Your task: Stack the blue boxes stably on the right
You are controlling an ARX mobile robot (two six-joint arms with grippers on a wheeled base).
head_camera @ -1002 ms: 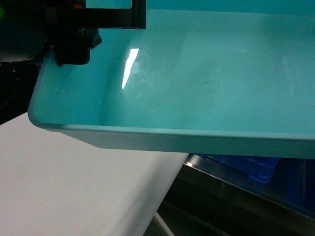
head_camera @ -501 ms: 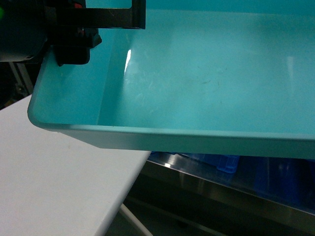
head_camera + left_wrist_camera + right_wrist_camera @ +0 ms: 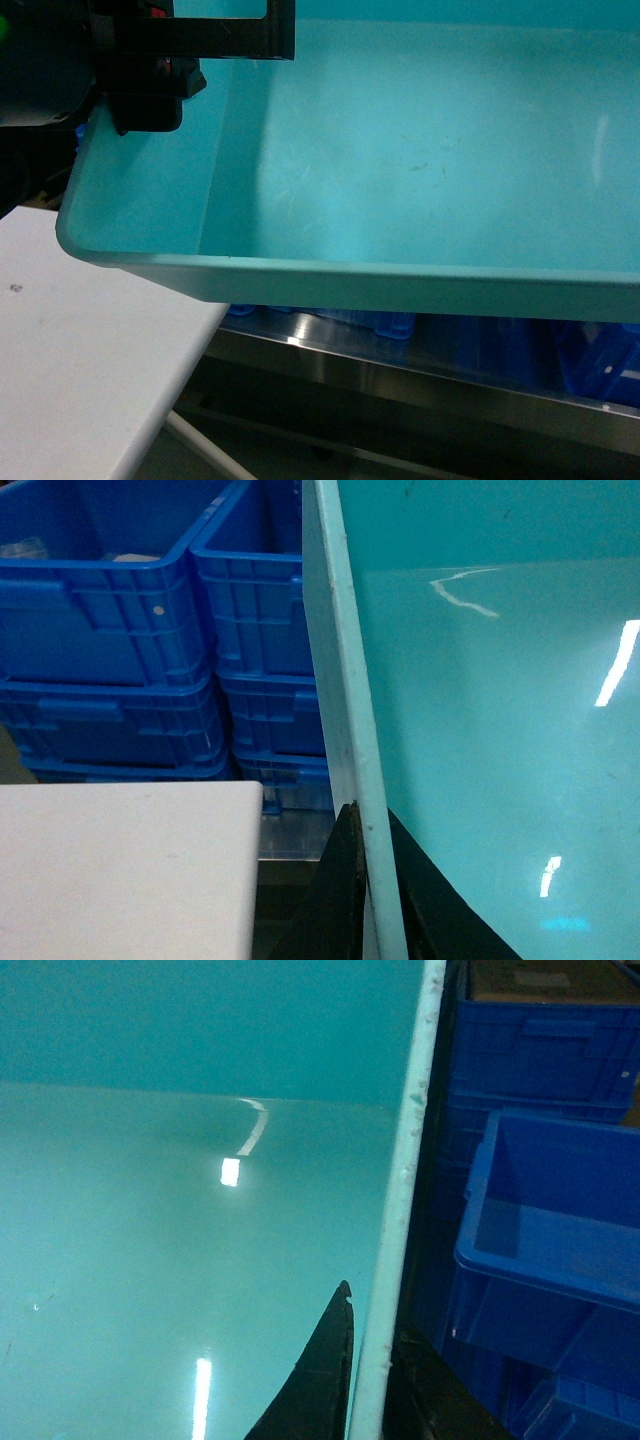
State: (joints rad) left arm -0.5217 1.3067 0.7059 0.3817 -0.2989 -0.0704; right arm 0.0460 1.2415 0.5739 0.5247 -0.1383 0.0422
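A light turquoise blue box (image 3: pixel 420 170) fills most of the head view, held up in the air with its empty inside facing the camera. My left gripper (image 3: pixel 140 100) is at its upper left corner. In the left wrist view the left gripper (image 3: pixel 372 825) is shut on the tub's left rim (image 3: pixel 345 680), one black finger on each side of the wall. In the right wrist view the right gripper (image 3: pixel 375 1320) is shut the same way on the right rim (image 3: pixel 405 1160). The box's floor (image 3: pixel 150 1240) is bare and glossy.
A white table (image 3: pixel 80 350) lies low on the left, its corner also in the left wrist view (image 3: pixel 120 870). Stacked dark-blue crates (image 3: pixel 110 630) stand behind it. More dark-blue crates (image 3: pixel 545 1220) sit right of the tub. A steel shelf (image 3: pixel 400 370) with crates (image 3: pixel 600 370) runs beneath the tub.
The tub keeps its place in the head view while the background slides left: the white table edge has drawn back to the left, and more steel shelf and blue crates show below.
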